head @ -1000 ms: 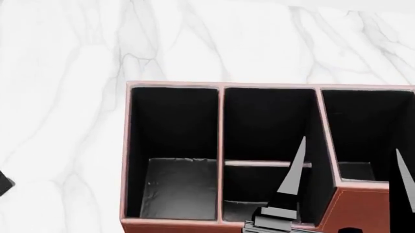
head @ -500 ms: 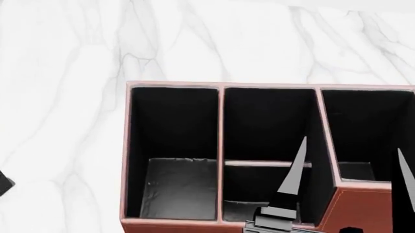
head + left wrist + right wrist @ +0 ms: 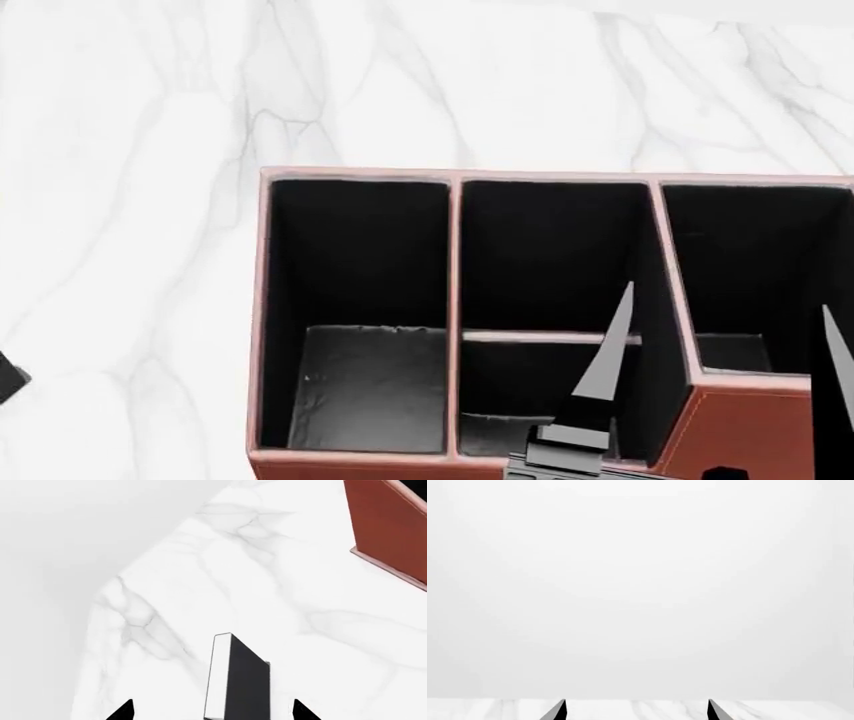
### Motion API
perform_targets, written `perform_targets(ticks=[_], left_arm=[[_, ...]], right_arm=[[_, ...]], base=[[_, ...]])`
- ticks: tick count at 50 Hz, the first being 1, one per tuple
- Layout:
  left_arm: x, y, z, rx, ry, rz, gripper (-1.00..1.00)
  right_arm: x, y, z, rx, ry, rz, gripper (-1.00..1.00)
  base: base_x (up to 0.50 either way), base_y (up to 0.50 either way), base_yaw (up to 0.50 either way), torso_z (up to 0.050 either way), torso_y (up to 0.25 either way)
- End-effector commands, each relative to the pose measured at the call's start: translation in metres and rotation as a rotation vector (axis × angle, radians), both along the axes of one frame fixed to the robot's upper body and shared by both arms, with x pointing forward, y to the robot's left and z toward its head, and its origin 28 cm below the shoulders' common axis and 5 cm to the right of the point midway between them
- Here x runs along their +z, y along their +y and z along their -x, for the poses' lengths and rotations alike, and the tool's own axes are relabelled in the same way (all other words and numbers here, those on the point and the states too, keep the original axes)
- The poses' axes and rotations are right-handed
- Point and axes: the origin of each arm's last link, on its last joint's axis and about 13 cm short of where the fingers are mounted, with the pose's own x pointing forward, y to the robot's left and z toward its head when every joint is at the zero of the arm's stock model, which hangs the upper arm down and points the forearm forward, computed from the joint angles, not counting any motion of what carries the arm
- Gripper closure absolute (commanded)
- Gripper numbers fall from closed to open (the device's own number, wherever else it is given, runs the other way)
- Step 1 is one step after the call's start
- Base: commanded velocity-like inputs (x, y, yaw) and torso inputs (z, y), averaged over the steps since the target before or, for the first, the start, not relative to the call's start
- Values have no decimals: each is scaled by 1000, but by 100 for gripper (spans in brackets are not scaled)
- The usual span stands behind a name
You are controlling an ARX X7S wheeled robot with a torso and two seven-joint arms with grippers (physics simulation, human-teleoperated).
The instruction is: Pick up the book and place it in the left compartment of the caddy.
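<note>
White marbled surface is carrying the book on edge between the left gripper's spread jaws, untouched and well apart from the caddy, so closing crookedly is risking tipping it flat.

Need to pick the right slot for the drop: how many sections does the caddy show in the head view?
4 in the caddy: the left compartment; a middle section split into far and near halves; the right end section, cropped, so more may be hidden.
</note>
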Motion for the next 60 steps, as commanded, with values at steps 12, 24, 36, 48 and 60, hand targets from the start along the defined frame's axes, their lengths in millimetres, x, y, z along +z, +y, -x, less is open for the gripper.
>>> perform_targets(ticks=[12,24,36,48,60], left_arm=[[-47,9,1,55,-25,103,-100],[-57,13,1,86,-22,112,-100],[-51,12,-11,93,-52,101,-100],[-49,8,-27,84,-61,84,-100],[-59,5,-40,72,-61,89,-100]], right_arm=[[1,-1,1,-2,-9,21,-100],[2,-2,2,-12,-12,24,-100],[3,-3,1,-15,-15,27,-100],[3,-5,1,-26,-16,32,-100],[4,-5,1,-34,-17,40,-100]], base=[[0,0,0,0,0],[0,0,0,0,0],[0,0,0,0,0],[0,0,0,0,0],[0,0,0,0,0]])
